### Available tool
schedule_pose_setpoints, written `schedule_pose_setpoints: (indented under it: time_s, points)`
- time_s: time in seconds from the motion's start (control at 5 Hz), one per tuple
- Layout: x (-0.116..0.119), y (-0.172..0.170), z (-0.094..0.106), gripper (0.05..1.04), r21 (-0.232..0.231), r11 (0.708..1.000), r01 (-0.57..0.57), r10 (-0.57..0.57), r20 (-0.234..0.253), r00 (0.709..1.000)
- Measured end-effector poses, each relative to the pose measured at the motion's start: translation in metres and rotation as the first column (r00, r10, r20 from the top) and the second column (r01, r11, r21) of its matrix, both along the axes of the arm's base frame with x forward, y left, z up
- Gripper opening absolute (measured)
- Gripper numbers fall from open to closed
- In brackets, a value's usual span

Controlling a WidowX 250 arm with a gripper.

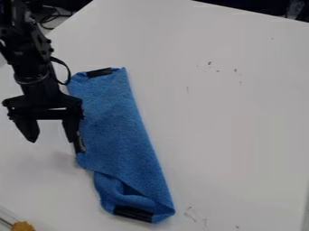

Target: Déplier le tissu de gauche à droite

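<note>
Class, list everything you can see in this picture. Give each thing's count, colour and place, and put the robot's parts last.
table: one, white, under the cloth
cloth: one, blue, left of the picture's centre, partly folded
dark strips: three, black, on the cloth's far end, near end and left edge
small marks: several, dark, scattered on the table
fuzzy object: one, orange-brown, lower left corner
background cable: at least one, black, upper left, beyond the table
arm: one, black, upper left
gripper: one, black, open, at the cloth's left edge
</note>
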State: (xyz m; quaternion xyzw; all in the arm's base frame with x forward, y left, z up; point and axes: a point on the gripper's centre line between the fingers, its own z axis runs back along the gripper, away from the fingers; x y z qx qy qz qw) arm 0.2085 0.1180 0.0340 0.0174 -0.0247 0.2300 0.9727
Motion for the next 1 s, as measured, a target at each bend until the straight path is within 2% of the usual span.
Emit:
schedule_pose_setpoints:
  time_s: [0.2,0.4,0.8,1.0]
  points:
    - [0.003,-0.005,0.0,1.001,0.017,1.0,0.004,-0.004,-0.01,1.0]
    - [-0.002,-0.003,-0.01,1.001,0.033,0.999,-0.002,0.003,-0.037,0.999]
    - [-0.003,0.001,-0.022,1.001,0.052,0.999,-0.017,0.02,-0.049,0.999]
    - [0.0,0.0,-0.026,1.001,0.047,0.999,-0.018,0.021,-0.051,0.998]
